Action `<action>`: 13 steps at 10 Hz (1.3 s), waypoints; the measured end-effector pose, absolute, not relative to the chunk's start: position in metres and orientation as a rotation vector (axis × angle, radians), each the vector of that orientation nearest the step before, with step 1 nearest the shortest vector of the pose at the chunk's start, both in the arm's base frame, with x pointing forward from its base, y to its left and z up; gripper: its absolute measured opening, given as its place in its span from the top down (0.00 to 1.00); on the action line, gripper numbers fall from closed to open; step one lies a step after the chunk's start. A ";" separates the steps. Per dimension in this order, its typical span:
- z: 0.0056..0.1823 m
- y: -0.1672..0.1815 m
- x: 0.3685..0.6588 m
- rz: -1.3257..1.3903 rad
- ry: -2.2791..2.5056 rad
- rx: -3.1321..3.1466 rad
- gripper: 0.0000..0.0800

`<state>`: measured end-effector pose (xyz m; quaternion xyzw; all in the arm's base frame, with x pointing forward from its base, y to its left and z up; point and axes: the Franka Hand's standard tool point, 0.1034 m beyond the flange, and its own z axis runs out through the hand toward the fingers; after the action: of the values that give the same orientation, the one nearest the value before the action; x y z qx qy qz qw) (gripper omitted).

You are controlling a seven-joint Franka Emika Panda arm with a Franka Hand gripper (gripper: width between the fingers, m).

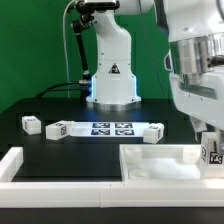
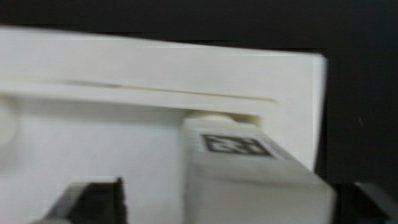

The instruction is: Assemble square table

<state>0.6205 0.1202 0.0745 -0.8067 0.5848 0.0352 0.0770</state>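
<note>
Tabletop panel: the white square panel is laid rim-up on the black table, at the exterior view's right and just behind the long white border bars.
Mounted leg: one tagged leg is stood upright in the panel's corner at the exterior view's right. In the wrist view it is seen set against the panel's raised rim. Whether it is seated fully cannot be told.
Loose legs: three loose legs are left lying on the table, well apart from the panel. Two lie to the exterior view's left of the marker board and one lies at its other end.
Progress: the assembly is judged to be at an early stage. One leg of four is placed, and three remain to be fetched and fitted.
Arm pose: the arm is brought down from above at the exterior view's right, the wrist is held roughly vertical, and the gripper is set directly over the mounted leg.
Jaws: the leg is straddled by the spread fingers. A clear gap is seen between one finger and the leg, so the leg is judged released, not clamped.
</note>
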 end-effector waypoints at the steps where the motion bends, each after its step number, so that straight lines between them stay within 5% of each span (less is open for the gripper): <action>1: 0.079 0.124 0.624 0.112 1.536 -2.576 0.24; 5: 0.078 0.124 0.624 0.076 1.111 -2.778 0.19; 9: 0.075 0.131 0.627 -0.039 0.159 -3.030 0.19; 11: 0.076 0.136 0.629 -0.086 0.184 -3.023 0.19; 13: 0.076 0.134 0.629 -0.083 0.248 -3.019 0.51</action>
<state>0.6289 0.1335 0.0761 -0.9947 0.0816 -0.0274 0.0556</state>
